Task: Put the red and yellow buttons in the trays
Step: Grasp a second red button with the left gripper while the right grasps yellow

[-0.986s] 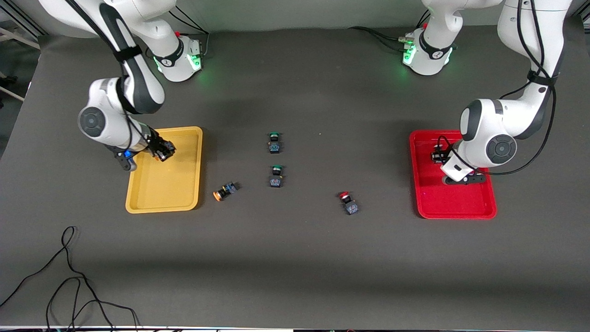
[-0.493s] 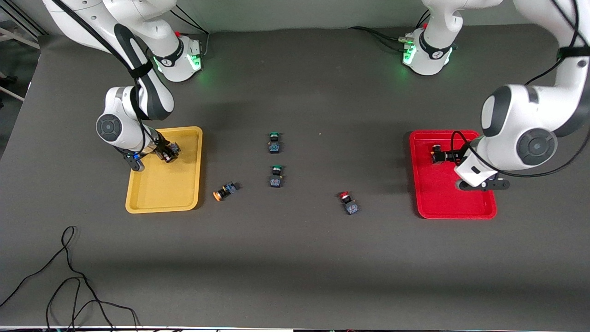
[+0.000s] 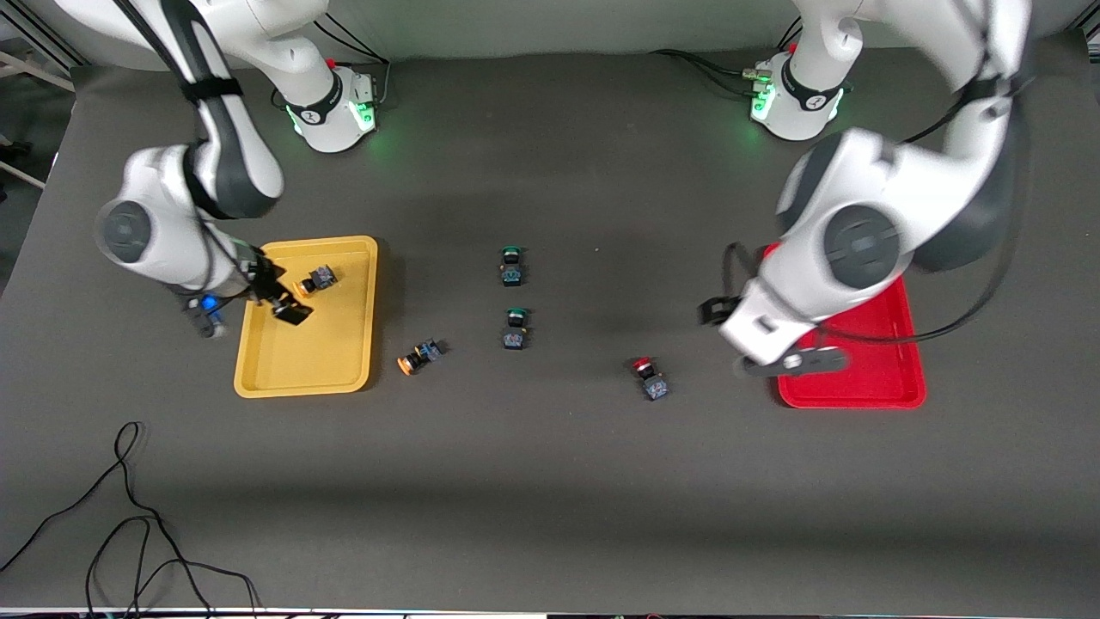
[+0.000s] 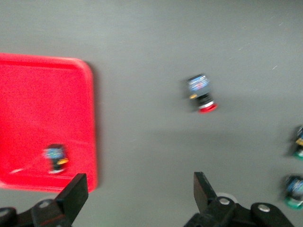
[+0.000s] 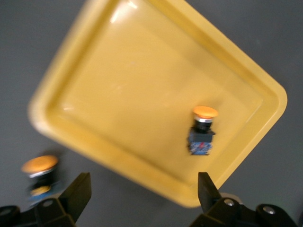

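Left pincer (image 3: 760,340) hangs released and empty over the bare table (image 3: 567,481) just beside the red tray's (image 3: 894,391) rim, on the side toward the middle; its wrist view shows both fingers (image 4: 75,191) spread wide. One red-capped button (image 4: 56,158) already lies in that tray, so the half in hand looks like the fetch of the second red button (image 3: 650,378), which sits on the table near this pincer, toward the right arm's end. Next it likely must come over that button, drop, and straddle the dark body

Right pincer (image 3: 275,297) is also released and empty, over the yellow tray (image 3: 361,249), with one yellow button (image 3: 314,280) lying in the tray just beside it. The other yellow button (image 3: 418,355) lies on its side on the table close to the tray's edge, nearer the front camera. Two green-capped switches (image 3: 513,297) stand mid-table, not wanted
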Controlling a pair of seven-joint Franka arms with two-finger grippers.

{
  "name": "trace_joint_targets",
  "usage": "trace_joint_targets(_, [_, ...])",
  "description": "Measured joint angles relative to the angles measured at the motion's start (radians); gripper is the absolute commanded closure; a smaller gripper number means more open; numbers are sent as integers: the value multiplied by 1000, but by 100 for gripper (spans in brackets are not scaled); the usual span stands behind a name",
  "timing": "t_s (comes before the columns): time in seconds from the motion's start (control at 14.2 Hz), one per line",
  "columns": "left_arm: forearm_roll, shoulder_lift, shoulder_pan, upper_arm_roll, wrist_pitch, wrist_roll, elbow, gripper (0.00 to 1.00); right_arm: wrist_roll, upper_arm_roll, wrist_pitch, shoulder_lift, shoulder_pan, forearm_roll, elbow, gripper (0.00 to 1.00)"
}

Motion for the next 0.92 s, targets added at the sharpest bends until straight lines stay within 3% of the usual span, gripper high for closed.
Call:
trace_joint_targets(0.21, [-5, 151, -41, -1, 179, -158, 19, 1, 28, 73, -98, 59, 2, 0, 222, 0])
trace_joint_targets(0.42, [-7, 286, -69, -6, 352, -243, 25, 2, 116, 157, -97, 203, 7, 0, 345, 0])
trace_joint_targets(0.77, [-7, 383, -78, -6, 501, -262, 26, 10, 257, 249, 58, 451, 12, 1, 385, 0])
trace_joint_targets(0.92, [-7, 388, -79, -6, 539, -262, 6, 27, 278, 264, 122, 504, 22, 1, 373, 0])
